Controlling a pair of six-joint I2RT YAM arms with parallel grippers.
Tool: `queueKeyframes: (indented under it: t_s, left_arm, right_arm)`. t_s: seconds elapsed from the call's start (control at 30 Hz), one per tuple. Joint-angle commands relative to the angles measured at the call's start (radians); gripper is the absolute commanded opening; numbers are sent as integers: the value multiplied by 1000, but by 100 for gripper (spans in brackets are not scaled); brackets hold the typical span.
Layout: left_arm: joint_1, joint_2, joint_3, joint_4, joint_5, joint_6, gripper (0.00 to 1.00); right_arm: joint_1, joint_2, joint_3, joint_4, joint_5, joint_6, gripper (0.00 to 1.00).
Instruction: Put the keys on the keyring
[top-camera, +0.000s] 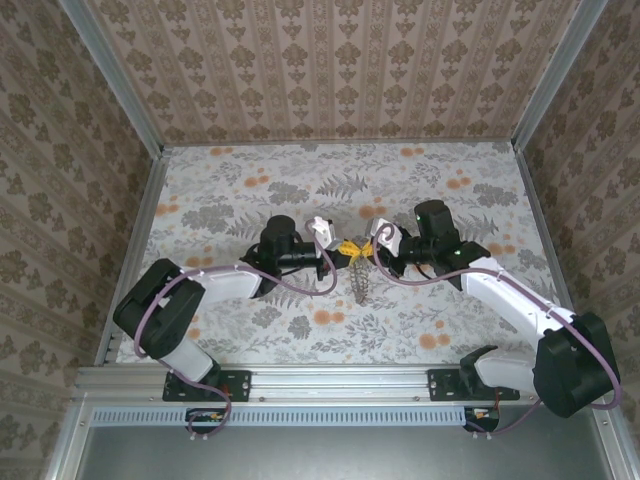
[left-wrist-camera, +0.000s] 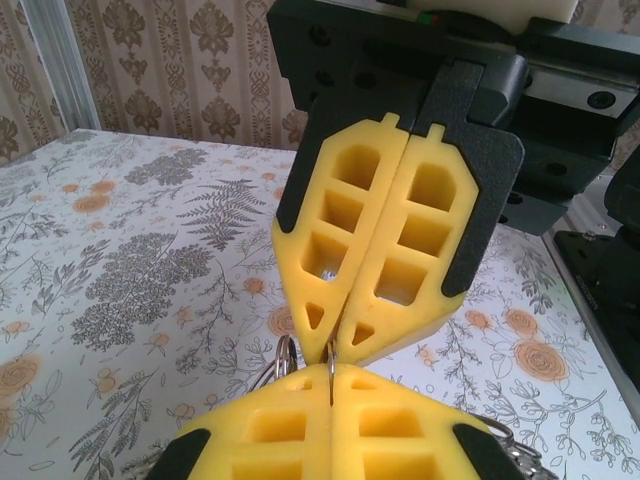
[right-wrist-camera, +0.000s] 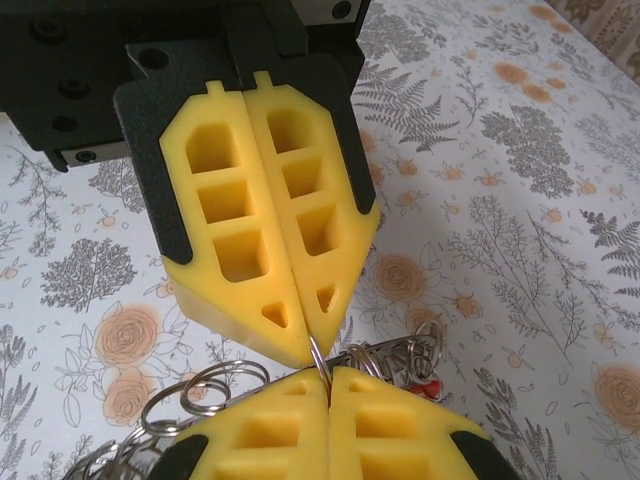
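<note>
Both arms are meeting nose to nose over the middle of the worktop (top-camera: 250, 180). The left end effector (top-camera: 344, 250) is pressing its yellow fingers flat together, with no gap showing between them. The right end effector (top-camera: 369, 248) is doing the same, fully closed, its tips almost touching the left one's tips. In the left wrist view a thin wire of the keyring (left-wrist-camera: 330, 372) is running straight from the seam of one pair of fingers into the seam of the other, so both are pinching it at neighbouring spots. From the right wrist, small loops (right-wrist-camera: 210, 392) are spilling out to one side of the pinch and more to the other, with a red key head (right-wrist-camera: 432, 388) peeking out beside them. From above, the keys (top-camera: 362, 285) are showing as a grey cluster just below the two tips. Whether it is hanging or lying on the worktop, I cannot tell.
</note>
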Motion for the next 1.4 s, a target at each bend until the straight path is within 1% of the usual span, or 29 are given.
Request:
queueKeyframes:
  t_s: [0.0,0.07,0.17,0.27,0.43,0.6,0.73,0.9,0.97,1.03,1.07,1.13,1.2,1.23,1.37]
  left_arm:
    - [-4,-65,61,-182,-5,118,9]
    - [-12,-78,105,-351,-29,206,12]
    - [-26,-86,162,-533,-88,307,16]
    - [-32,-86,196,-611,-110,353,17]
    - [-43,-69,252,-687,-114,398,19]
    - [-52,-57,280,-693,-110,406,20]
    - [-55,-55,282,-656,-103,391,20]
    - [-61,-41,303,-705,-120,415,19]
    - [-65,-36,313,-724,-121,426,14]
    - [-69,-30,323,-743,-120,435,13]
    - [-70,-27,330,-754,-147,442,13]
    - [-72,-20,340,-770,-158,450,11]
    - [-72,-17,349,-783,-159,454,2]
    - [-72,-17,346,-780,-159,454,0]
    - [-68,-23,332,-744,-153,436,0]
  right_arm:
    - [4,-8,62,-95,2,-45,0]
    - [11,-8,83,-137,23,-56,0]
    - [19,-15,92,-160,42,-69,0]
    - [23,-21,94,-167,44,-71,0]
    - [34,-24,104,-172,44,-66,0]
    - [39,-24,113,-175,41,-63,0]
    - [44,-20,121,-187,47,-64,0]
    - [45,-31,115,-154,11,-40,0]
    - [45,-32,117,-154,3,-35,0]
    - [45,-35,118,-154,-2,-35,0]
    - [44,-38,116,-151,-6,-34,0]
    - [45,-45,110,-139,-14,-27,0]
    - [43,-56,95,-117,-15,-18,0]
    - [43,-59,87,-104,-15,-13,0]
    - [38,-70,54,-79,-1,-1,0]
